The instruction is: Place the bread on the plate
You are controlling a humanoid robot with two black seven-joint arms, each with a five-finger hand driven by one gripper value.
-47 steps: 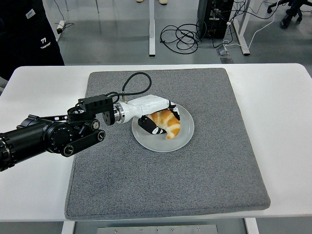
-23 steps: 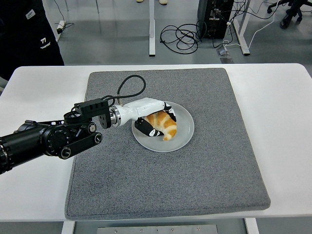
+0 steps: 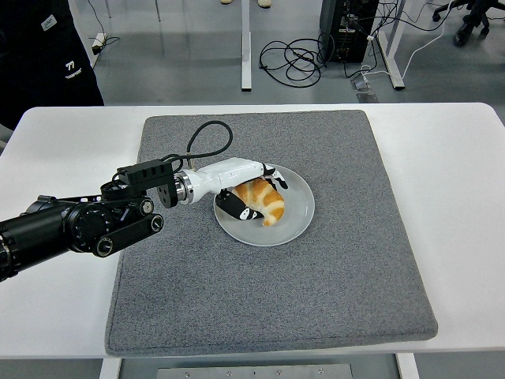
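Since a second ago, the left arm is drawing back toward the left edge, and the croissant-shaped bread (image 3: pixel 263 200) is sitting a little more toward the middle of the plate (image 3: pixel 298 223). At the far left, a person in dark clothing (image 3: pixel 43 55) is standing by the table's (image 3: pixel 458 181) back corner. Further to the right, the left hand (image 3: pixel 246 189) is reaching over the plate's left rim, its fingers (image 3: pixel 237 207) still curling loosely around the bread, thumb side below and the others above; whether they are gripping or only touching is hard to tell. The bread is lying on the white plate, which is resting on the grey mat (image 3: pixel 339 268). Judging by this, the placing step is nearly finishing: the next move is calling for the fingers to spread fully and the hand to withdraw leftward without dragging the bread off.
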